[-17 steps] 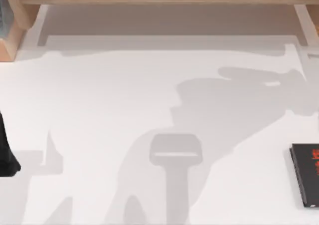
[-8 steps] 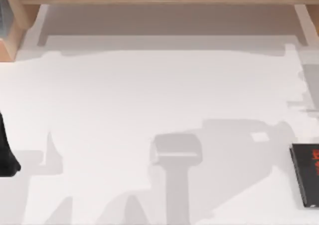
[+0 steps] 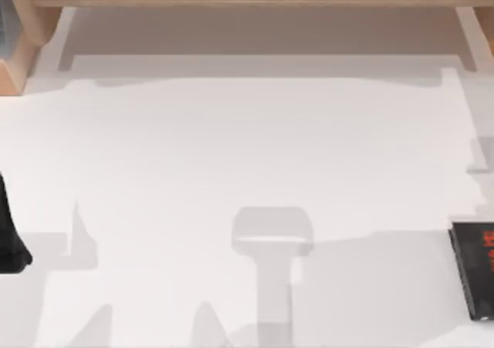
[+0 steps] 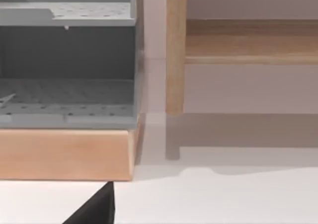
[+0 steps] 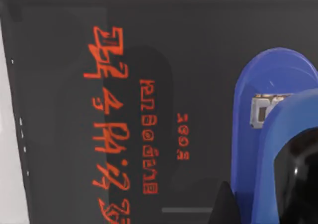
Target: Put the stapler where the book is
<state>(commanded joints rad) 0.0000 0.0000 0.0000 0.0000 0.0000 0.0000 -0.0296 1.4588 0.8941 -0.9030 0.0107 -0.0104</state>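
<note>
Tabletop (image 3: 231, 155): white and lying under everything; nothing is threatening it.
Book (image 3: 472, 269): lying flat at the right edge of the tabletop, partly cut off in the top view; a hard touchdown is risking pushing it off that edge.
Stapler (image 5: 271, 149): blue, hanging over the cover beside the red lettering; released tilted or too high, it is likely tipping or sliding off the smooth cover.
Right gripper (image 5: 298, 179): dark fingers appearing to be pinching the stapler; a loose hold is risking an early drop.
Left arm (image 3: 9, 240): sitting parked at the left edge.
</note>
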